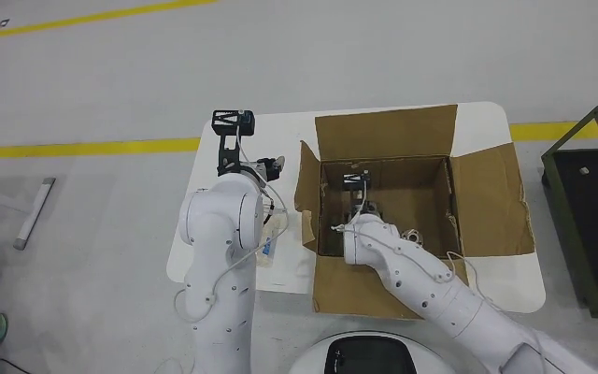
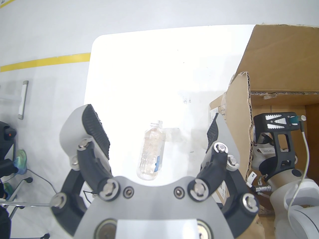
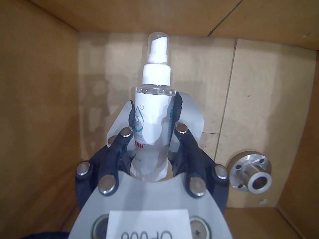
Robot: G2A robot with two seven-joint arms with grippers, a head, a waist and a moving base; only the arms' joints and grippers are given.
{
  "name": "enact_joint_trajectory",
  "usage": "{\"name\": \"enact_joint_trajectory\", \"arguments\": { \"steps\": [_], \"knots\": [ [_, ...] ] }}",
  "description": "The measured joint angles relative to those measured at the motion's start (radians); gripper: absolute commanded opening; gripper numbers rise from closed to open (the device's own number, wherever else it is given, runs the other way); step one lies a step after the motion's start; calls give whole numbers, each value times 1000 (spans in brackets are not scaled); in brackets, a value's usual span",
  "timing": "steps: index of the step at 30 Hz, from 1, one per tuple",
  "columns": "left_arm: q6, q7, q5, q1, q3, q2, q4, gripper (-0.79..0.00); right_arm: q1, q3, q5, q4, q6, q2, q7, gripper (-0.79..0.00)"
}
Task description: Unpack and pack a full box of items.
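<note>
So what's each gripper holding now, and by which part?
The right gripper grips the spray bottle around its body; the left gripper is open and empty.

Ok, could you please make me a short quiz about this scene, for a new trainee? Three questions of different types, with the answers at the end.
1. True or false: the right claw is shut on a spray bottle inside the cardboard box.
2. What lies on the table, seen in front of the open left claw?
A) a clear plastic bottle
B) a roll of tape
C) a cup
3. Fill in: on the box floor, beside the right claw, sits a ____.

Key: 1 true; 2 A; 3 metal flange.
</note>
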Motion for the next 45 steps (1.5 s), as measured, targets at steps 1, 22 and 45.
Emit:
{"name": "enact_joint_trajectory", "arguments": {
  "steps": [1, 22, 45],
  "knots": [
    [0, 0, 0, 0, 0, 0, 0, 0, -21, 26, 8, -42, -2, 5, -10, -785],
    [0, 0, 0, 0, 0, 0, 0, 0, -666, 971, 663, -879, -449, 91, -324, -785],
    [0, 0, 0, 0, 0, 0, 0, 0, -981, 1190, 212, -860, -566, 142, -76, -785]
  ]
}}
